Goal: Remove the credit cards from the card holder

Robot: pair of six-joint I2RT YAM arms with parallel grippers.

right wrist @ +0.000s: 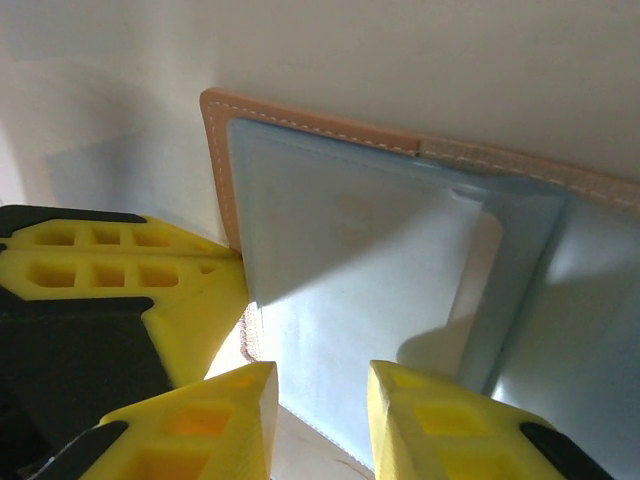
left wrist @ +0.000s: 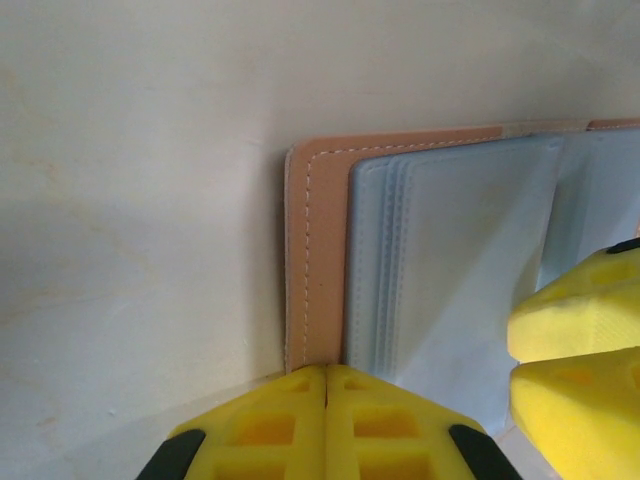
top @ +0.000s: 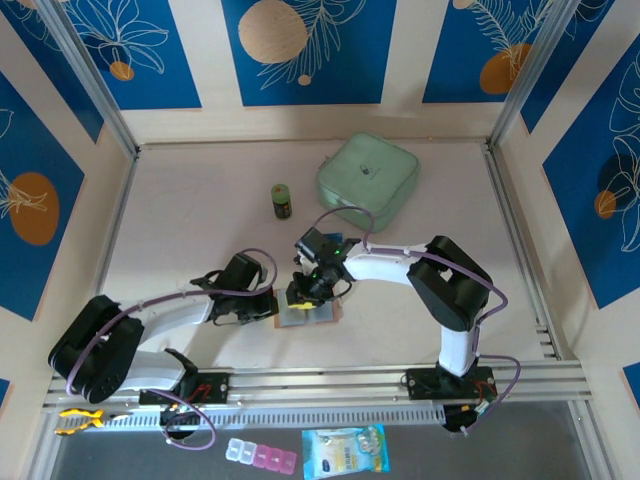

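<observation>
The card holder lies open on the table, pinkish-tan leather with grey see-through pockets facing up. My left gripper is shut, its tips resting against the holder's left leather edge. My right gripper is open, its two fingers standing either side of the near edge of a grey pocket leaf. In the top view both grippers meet over the holder, the left gripper from the left and the right gripper from the right. The credit cards are hidden; no printed face shows through the pockets.
A big mint-green zip case lies at the back, with a small green jar to its left. In front of the arm rail lie a blue-printed sachet and a clear pill box. Metal frame posts ring the table.
</observation>
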